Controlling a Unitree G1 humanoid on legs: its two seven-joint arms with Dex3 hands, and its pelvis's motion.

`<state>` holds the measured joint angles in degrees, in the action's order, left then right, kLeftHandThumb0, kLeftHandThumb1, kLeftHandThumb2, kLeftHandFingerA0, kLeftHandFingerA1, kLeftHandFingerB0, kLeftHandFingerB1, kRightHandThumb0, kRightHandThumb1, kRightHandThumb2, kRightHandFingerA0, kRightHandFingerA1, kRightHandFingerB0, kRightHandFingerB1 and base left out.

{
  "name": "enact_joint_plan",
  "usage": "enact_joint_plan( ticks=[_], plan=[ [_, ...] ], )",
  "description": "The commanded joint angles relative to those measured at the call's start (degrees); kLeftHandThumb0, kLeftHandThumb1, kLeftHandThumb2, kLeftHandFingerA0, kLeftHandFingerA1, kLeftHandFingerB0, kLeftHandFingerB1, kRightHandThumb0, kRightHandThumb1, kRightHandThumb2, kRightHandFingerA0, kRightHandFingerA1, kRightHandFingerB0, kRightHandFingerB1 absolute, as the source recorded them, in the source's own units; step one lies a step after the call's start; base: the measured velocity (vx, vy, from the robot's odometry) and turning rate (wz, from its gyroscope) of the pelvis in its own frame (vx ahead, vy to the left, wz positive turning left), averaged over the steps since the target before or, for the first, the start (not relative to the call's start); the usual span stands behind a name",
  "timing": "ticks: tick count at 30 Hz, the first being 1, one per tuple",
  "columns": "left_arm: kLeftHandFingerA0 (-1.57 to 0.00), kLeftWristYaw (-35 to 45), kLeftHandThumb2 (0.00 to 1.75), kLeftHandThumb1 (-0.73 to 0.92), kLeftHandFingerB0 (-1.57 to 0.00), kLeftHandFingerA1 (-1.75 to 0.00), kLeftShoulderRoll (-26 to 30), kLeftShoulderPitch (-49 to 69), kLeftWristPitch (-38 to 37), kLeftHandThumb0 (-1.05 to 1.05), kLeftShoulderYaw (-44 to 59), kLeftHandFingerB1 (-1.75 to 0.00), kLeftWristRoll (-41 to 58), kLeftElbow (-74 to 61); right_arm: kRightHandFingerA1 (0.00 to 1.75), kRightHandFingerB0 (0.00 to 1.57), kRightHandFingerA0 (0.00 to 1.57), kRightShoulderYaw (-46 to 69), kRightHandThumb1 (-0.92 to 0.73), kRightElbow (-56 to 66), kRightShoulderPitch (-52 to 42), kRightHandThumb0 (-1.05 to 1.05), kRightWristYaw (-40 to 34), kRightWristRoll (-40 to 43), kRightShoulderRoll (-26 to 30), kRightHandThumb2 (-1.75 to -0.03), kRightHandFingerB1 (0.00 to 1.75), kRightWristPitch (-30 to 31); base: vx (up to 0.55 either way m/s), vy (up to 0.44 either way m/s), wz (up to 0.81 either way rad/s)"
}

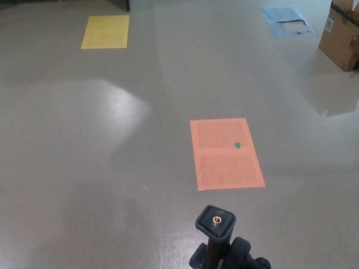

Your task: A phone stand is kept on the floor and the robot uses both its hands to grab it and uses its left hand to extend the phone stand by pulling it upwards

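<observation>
The black phone stand rises at the bottom centre of the head view. Its square top plate with a brass screw faces up, and its pole runs down out of the picture. The stand's thick black clamp and knobs sit around the pole just below the top plate, at the bottom edge. The stand's base and my right hand are cut off by the frame. My left hand does not show.
An orange rectangle with a small green dot lies on the grey floor just beyond the stand. A yellow rectangle lies far left, a blue sheet far right, and a cardboard box at the right edge.
</observation>
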<state>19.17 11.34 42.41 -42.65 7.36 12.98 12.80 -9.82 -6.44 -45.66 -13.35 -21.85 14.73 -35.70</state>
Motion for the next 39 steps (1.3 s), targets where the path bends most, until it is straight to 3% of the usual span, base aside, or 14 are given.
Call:
enact_joint_plan(
  ticks=[1,2,7,8,11,12,21,25,26,30,31,35,36,39],
  plan=[
    [0.0,4.0,0.94,0.24,0.0,-0.49,-0.9,-0.1,-13.4,-0.4,2.7,-0.47,4.6,5.3,0.0,0.0,0.0,3.0,-0.63,-5.4,1.1,-0.93,-6.4,0.4,-1.3,-0.91,0.0,-13.6,0.0,0.0,0.0],
    [-0.17,3.9,0.63,0.72,-0.2,-0.27,-1.1,-0.1,-13.3,-0.97,2.8,-0.29,4.6,5.5,0.0,0.0,0.0,3.2,-0.65,-5.9,1.4,-0.94,-6.9,-0.4,-1.4,-0.93,0.0,-13.7,0.0,0.0,0.0],
    [-0.17,3.5,0.64,0.73,-0.22,-0.27,-1.3,-1.6,-13.3,-0.96,2.8,-0.28,4.0,5.3,0.0,0.0,0.0,4.4,-0.66,-5.9,2.7,-0.96,-7.4,-1.9,-1.7,-0.93,0.0,-12.8,0.0,0.0,0.0],
    [-0.18,3.6,0.64,0.73,-0.24,-0.29,-1.4,-1.8,-13.7,-0.97,2.9,-0.28,4.2,5.6,0.0,0.0,0.0,4.2,-0.71,-6.1,2.7,-0.67,-6.5,-0.8,-1.8,-0.61,0.0,-13.2,0.0,0.0,0.0],
    [-0.18,3.8,0.64,0.73,-0.24,-0.29,-1.8,-2.2,-14.4,-0.97,3.1,-0.28,4.4,6.3,0.0,0.0,0.0,3.9,-0.71,-6.5,2.8,-0.67,-5.2,0.7,-2.0,-0.61,0.0,-14.0,0.0,0.0,0.0],
    [-0.19,3.2,0.64,0.74,-0.25,-0.29,-2.0,-2.8,-15.2,-0.98,3.8,-0.29,3.9,6.8,0.01,0.0,0.0,3.3,-0.6,-7.2,3.0,-0.92,-4.2,2.7,-2.5,-0.91,0.0,-15.0,0.0,0.0,0.0],
    [-0.18,4.2,0.64,0.74,-0.23,-0.29,-2.4,-2.6,-14.2,-0.98,3.8,-0.28,5.4,6.1,0.05,0.0,0.0,5.0,-0.59,-10.9,4.2,-0.91,-6.8,-1.9,-3.1,-0.89,0.0,-17.6,0.0,0.0,0.0],
    [-0.19,2.5,0.64,0.75,-0.23,-0.29,-2.9,-2.7,-12.6,-0.99,4.3,-0.28,3.4,4.3,0.07,0.0,0.0,6.5,-0.61,-7.7,2.8,-0.93,-10.3,-8.7,-3.5,-0.91,0.0,-13.2,0.0,0.0,0.0],
    [-0.16,2.7,0.64,0.75,-0.22,-0.28,-2.9,-2.9,-12.1,-0.98,4.1,-0.28,3.6,4.1,0.03,0.0,0.0,6.5,-0.69,-7.8,2.9,-0.68,-10.1,-8.5,-3.5,-0.66,0.0,-13.2,0.0,0.0,0.0],
    [-0.16,3.0,0.64,0.74,-0.22,-0.28,-2.8,-3.7,-11.1,-0.98,3.8,-0.28,4.0,3.9,0.12,0.0,0.0,6.5,-0.57,-7.9,3.6,-0.78,-10.4,-9.2,-3.6,-0.85,0.0,-12.8,0.0,0.0,0.0],
    [-0.17,2.9,0.64,0.74,-0.23,-0.28,-2.9,-3.8,-11.1,-0.99,3.9,-0.28,3.8,3.9,0.06,0.0,0.0,6.5,-0.7,-8.1,3.8,-0.68,-10.4,-9.0,-3.7,-0.65,0.0,-13.0,0.0,0.0,0.0],
    [-0.18,2.7,0.64,0.74,-0.25,-0.28,-3.0,-4.1,-10.9,-0.98,3.9,-0.29,3.8,3.7,0.05,0.0,0.0,6.3,-0.72,-8.0,4.1,-0.67,-10.4,-9.2,-3.5,-0.62,0.0,-13.1,0.0,0.0,0.0],
    [-0.17,2.8,0.64,0.75,-0.23,-0.28,-2.9,-4.1,-11.0,-0.98,4.0,-0.28,3.8,3.6,0.08,0.0,0.0,6.1,-0.56,-8.0,4.2,-0.89,-10.0,-8.9,-3.5,-0.87,0.01,-13.0,0.0,0.0,0.0],
    [-0.18,2.9,0.64,0.75,-0.24,-0.29,-2.8,-4.3,-11.6,-0.96,4.2,-0.28,3.8,3.8,0.07,0.0,0.0,5.9,-0.58,-7.9,4.5,-0.92,-9.8,-8.9,-3.6,-0.88,0.0,-12.4,0.0,0.0,0.0]
  ],
)
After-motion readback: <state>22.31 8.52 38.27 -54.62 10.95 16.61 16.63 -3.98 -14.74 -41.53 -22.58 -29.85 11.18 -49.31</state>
